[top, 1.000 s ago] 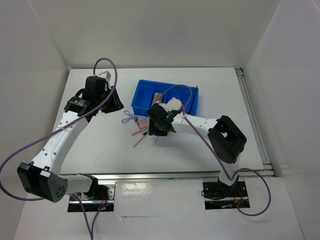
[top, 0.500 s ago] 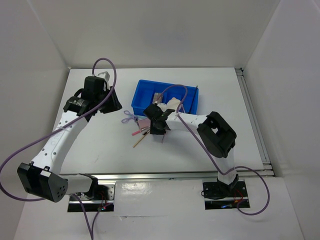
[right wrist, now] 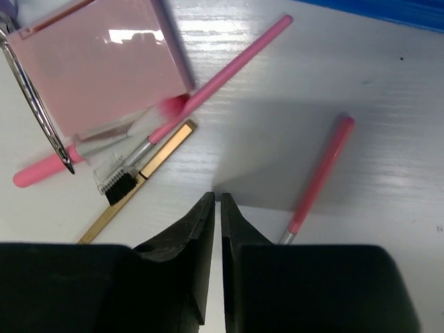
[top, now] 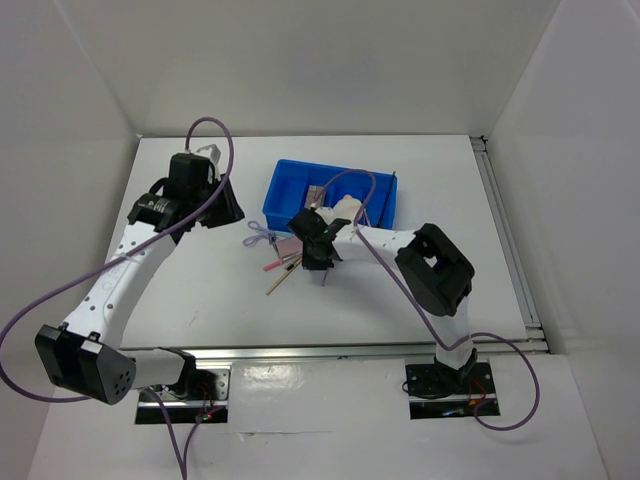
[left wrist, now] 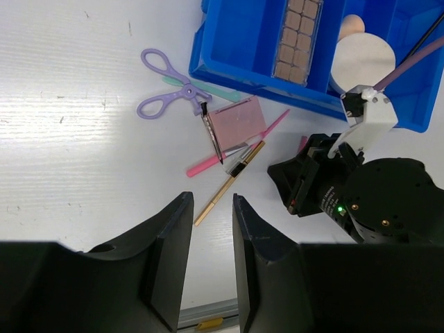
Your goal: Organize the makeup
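Picking loose sticks off the table (right wrist: 388, 104) looks like the step in hand. Right gripper (right wrist: 216, 198) hangs over bare table between gold stick (right wrist: 170, 144) and short pink stick (right wrist: 319, 173), fingers almost together, nothing seen between them. Left gripper (left wrist: 211, 198) hovers to the left, fingers apart, empty. Pink pad (right wrist: 104, 62), long pink stick (right wrist: 229, 64) and scissors (left wrist: 186, 90) lie just near of the tray (left wrist: 208, 41); palette (left wrist: 298, 35) and puff (left wrist: 368, 62) sit inside. Next move likely calls for centring on one stick before clamping. No readable labels or brands.
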`<state>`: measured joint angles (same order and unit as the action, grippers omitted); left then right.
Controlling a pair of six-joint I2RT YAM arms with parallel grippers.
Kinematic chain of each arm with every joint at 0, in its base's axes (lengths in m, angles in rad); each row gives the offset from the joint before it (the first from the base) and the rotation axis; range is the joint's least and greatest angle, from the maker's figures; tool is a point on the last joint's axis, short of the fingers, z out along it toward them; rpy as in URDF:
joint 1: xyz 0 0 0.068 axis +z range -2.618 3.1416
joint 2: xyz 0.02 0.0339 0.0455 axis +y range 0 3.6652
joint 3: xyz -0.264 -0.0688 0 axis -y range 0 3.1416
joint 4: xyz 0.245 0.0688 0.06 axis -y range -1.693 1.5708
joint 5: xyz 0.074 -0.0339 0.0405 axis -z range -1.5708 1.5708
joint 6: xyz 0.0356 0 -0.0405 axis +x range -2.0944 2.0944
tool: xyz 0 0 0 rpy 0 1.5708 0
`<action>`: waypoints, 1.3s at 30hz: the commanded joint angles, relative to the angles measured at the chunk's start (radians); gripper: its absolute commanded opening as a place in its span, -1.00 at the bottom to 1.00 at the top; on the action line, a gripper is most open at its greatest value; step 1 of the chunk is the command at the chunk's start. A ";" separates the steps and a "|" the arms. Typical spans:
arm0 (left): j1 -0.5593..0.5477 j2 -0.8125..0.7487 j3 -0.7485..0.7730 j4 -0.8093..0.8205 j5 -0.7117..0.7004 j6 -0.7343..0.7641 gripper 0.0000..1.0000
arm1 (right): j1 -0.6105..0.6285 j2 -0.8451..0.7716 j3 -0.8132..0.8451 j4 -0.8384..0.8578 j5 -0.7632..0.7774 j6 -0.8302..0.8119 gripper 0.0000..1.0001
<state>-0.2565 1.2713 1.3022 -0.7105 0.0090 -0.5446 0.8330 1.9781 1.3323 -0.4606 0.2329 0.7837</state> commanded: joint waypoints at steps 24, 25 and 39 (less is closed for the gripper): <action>0.007 -0.030 -0.119 0.011 -0.040 0.052 -0.18 | -0.069 -0.102 -0.087 -0.147 0.039 0.089 0.38; 0.007 -0.030 -0.119 0.011 -0.040 0.052 -0.18 | -0.069 -0.102 -0.087 -0.147 0.039 0.089 0.35; 0.007 -0.030 -0.119 0.011 -0.021 0.052 -0.18 | -0.078 -0.033 -0.079 -0.064 0.009 0.049 -0.32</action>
<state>-0.2565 1.2697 1.1797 -0.7071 -0.0212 -0.5007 0.7589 1.8992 1.2404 -0.5632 0.2459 0.8337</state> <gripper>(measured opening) 0.411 0.363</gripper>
